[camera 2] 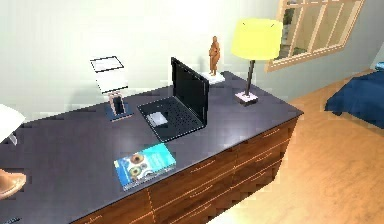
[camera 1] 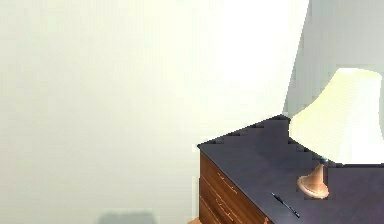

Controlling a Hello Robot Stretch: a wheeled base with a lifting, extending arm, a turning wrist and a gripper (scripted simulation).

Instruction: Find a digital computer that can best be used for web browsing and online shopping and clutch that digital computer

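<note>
**Surroundings.** The laptop [camera 2: 182,100], the task's computer, stands near the middle of a long dresser [camera 2: 235,122]. Its lid is raised and its screen is dark.
- A blue bed [camera 2: 362,95] lies well beyond the laptop toward the arm side view's right, off the dresser.
- A window [camera 2: 320,30] with a pale frame is set in the wall above and to the right of the laptop.
- A cream-shaded lamp [camera 1: 340,115] stands well apart from the laptop, at the dresser's end.
- A yellow-shaded lamp [camera 2: 257,40] stands near the laptop on its right.
- A small lamp with a square white shade [camera 2: 108,68] stands near the laptop on its left.
- A book [camera 2: 143,165] lies flat in front of the laptop, close to the dresser's front edge.
- A brown statue [camera 2: 215,55] stands just behind the lid.
- A pen [camera 1: 286,205] lies beside the cream lamp's base.

**Edges and open room.** Bare top surrounds the laptop's base on all sides. The wooden floor [camera 2: 320,170] lies open between the dresser front and the bed.

**Materials.** The dresser top is dark and matte, and its drawer fronts are brown wood. The laptop is black and slab-shaped, with a grey touchpad. The book cover is teal.

**Claw.** Its state cannot be told.
</note>
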